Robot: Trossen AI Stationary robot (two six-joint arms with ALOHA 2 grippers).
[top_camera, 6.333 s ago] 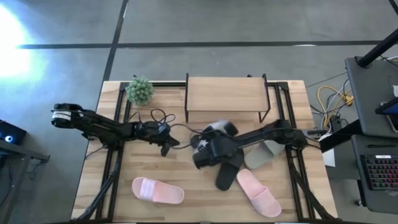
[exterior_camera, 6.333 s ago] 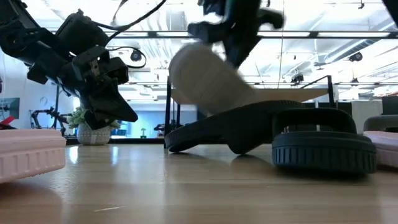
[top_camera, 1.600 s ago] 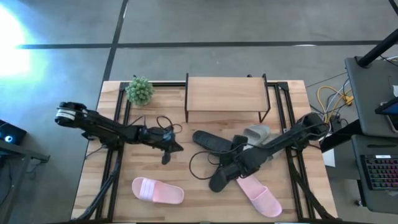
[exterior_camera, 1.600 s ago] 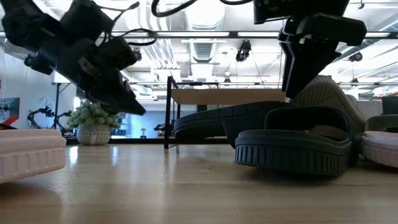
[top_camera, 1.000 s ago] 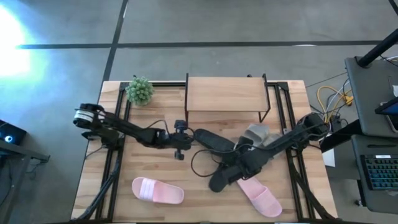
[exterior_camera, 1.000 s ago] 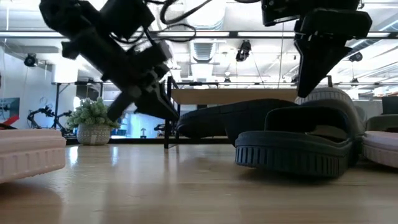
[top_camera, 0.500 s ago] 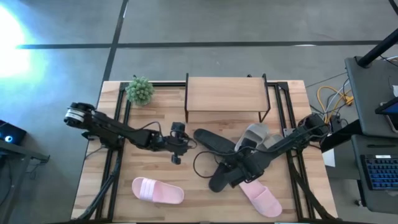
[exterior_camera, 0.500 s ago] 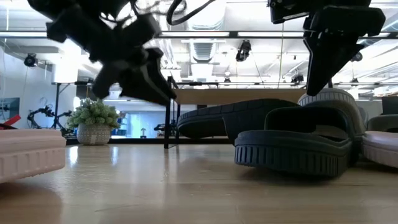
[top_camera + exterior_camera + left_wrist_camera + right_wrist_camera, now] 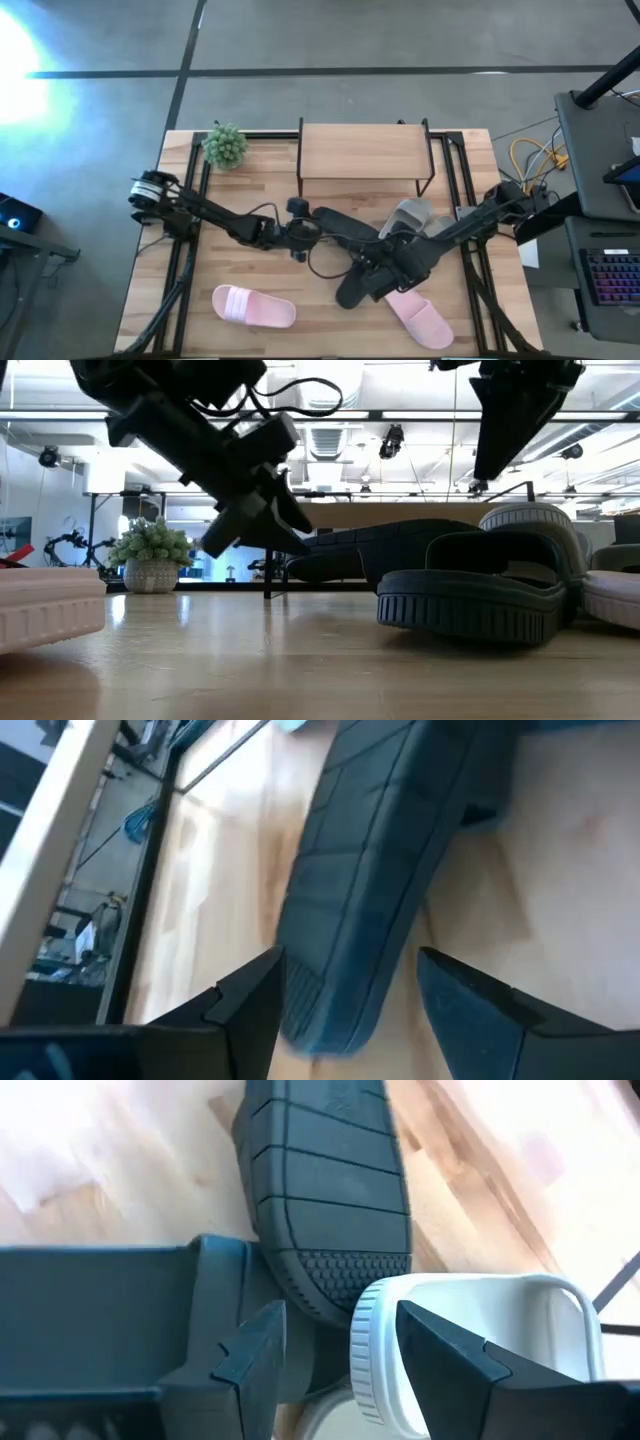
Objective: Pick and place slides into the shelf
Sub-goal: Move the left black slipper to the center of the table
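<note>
- Black rubber fills the left wrist view: the left gripper has its two dark fingers spread apart on either side of the end of a black slide, not yet clamped on it. From above, this gripper sits at mid-table, right at that slide's near end.
- That black slide lies in front of the shelf on the table, angled toward the heap of sandals to its right.
- The right gripper hovers over that heap with its fingers apart and nothing between them; its wrist view looks down on a black sole and a grey-white slide side by side.
- In the heap, the second black slide lies under the right gripper, and a grey-white slide rests just behind it, toward the shelf. Whether a second pale one is there I cannot tell.
- One pink slide lies alone near the front edge on the left; the other pink slide is at the front right, touching the heap.
- A small potted plant stands beside the shelf at the back left.
- The shelf's wooden top is bare, and no slide shows on it in the low view either. As I judge it, the work has barely started: every visible slide remains to be placed, and the left arm's grasp on the black one looks like the step in hand.
</note>
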